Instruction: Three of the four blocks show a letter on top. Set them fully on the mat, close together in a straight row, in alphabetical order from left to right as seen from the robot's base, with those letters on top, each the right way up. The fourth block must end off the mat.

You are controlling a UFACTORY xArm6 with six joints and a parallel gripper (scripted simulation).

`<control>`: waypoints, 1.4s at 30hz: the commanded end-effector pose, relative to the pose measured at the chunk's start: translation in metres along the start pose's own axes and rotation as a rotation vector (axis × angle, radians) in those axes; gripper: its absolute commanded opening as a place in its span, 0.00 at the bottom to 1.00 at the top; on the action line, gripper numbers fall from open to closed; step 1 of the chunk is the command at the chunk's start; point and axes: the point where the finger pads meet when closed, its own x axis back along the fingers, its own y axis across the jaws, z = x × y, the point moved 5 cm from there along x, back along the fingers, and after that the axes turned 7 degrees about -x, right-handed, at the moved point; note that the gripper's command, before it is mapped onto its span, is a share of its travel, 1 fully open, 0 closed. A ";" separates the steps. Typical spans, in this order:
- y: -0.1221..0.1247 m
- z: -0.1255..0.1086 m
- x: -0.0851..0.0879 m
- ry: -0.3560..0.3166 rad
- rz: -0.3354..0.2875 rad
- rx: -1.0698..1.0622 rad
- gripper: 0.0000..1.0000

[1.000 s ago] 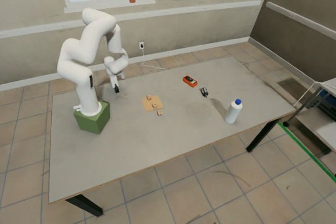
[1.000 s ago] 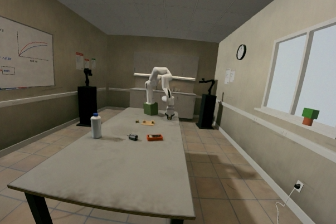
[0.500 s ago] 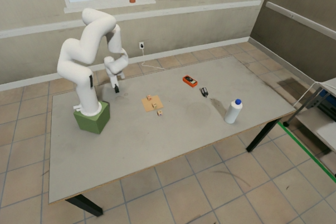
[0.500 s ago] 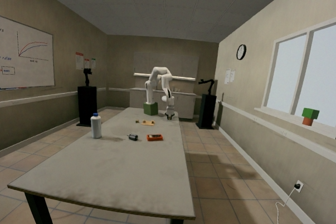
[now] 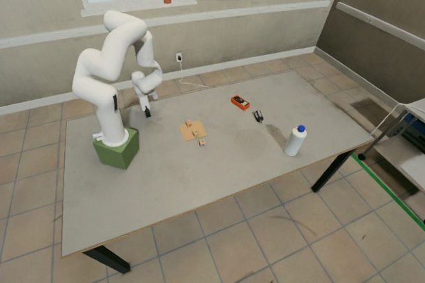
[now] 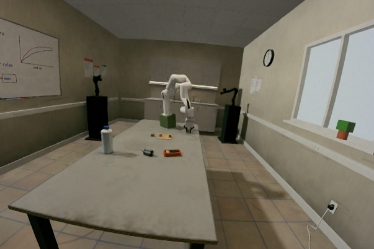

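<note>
The tan mat (image 5: 192, 130) lies on the table in front of the robot base. Two small wooden blocks sit on it, one at its far edge (image 5: 188, 123) and one near its middle (image 5: 195, 133). A third block (image 5: 201, 142) sits on the table just off the mat's near corner. My gripper (image 5: 147, 113) points down, low over the table to the left of the mat, well apart from it. It is shut on the fourth block, which the dark fingers mostly hide. The gripper (image 6: 188, 130) and the mat (image 6: 165, 136) also show in the exterior view, too small to read any letters.
An orange meter (image 5: 240, 102) and a small black device (image 5: 258, 115) lie beyond the mat to the right. A white bottle with a blue cap (image 5: 294, 141) stands near the table's right front edge. The green base block (image 5: 117, 148) stands left of the mat.
</note>
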 end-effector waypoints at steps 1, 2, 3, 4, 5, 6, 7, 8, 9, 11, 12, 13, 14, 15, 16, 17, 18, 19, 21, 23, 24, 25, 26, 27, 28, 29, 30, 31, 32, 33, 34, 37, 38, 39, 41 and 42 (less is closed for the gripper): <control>-0.001 0.000 0.002 0.000 0.003 0.000 0.28; -0.001 0.000 0.002 0.000 0.003 0.000 0.28; -0.001 0.000 0.004 0.001 0.003 0.000 0.28; -0.001 0.000 0.006 0.001 0.003 0.000 0.28; -0.001 0.000 0.006 0.001 0.003 0.000 0.28; -0.001 0.000 0.006 0.001 0.003 0.000 0.28; -0.001 0.000 0.008 0.001 0.003 0.000 0.28; -0.001 0.000 0.011 0.001 0.003 0.000 0.28; -0.001 0.000 0.015 0.001 0.003 0.000 0.28; -0.001 0.000 0.023 0.001 0.003 0.000 0.28; -0.001 0.000 0.028 0.001 0.003 0.000 0.28; -0.001 0.000 0.033 0.001 0.003 0.000 0.28; -0.001 0.000 0.038 0.001 0.004 0.000 0.28; -0.001 0.000 0.043 0.001 0.004 0.000 0.28; -0.001 0.000 0.048 0.001 0.004 0.000 0.28; -0.001 0.000 0.054 0.001 0.004 0.000 0.28; -0.001 0.000 0.059 0.001 0.004 0.000 0.28; -0.001 0.000 0.064 0.001 0.004 0.000 0.28; -0.001 0.001 0.074 0.001 0.004 0.000 0.28; -0.001 0.001 0.074 0.001 0.004 0.000 0.28; -0.001 0.001 0.078 0.001 0.004 0.000 0.28; -0.001 0.001 0.082 0.001 0.004 0.000 0.28; -0.001 0.001 0.086 0.001 0.004 0.000 0.28; -0.001 0.001 0.090 0.001 0.004 0.000 0.28; -0.001 0.001 0.093 0.001 0.004 0.000 0.28; -0.001 0.001 0.096 0.001 0.004 0.000 0.28; -0.001 0.001 0.098 0.001 0.004 0.000 0.28; -0.001 0.001 0.099 0.001 0.004 0.000 0.28; -0.001 0.001 0.100 0.001 0.004 0.000 0.28; -0.001 0.001 0.101 0.001 0.004 0.000 0.28; -0.001 0.001 0.101 0.001 0.004 0.000 0.28; -0.001 0.001 0.101 0.001 0.004 0.000 0.28; -0.001 0.001 0.101 0.001 0.004 0.000 0.28; -0.001 0.001 0.101 0.001 0.004 0.000 0.28; -0.001 0.001 0.101 0.001 0.004 0.000 0.28; -0.001 0.001 0.101 0.001 0.004 0.000 0.28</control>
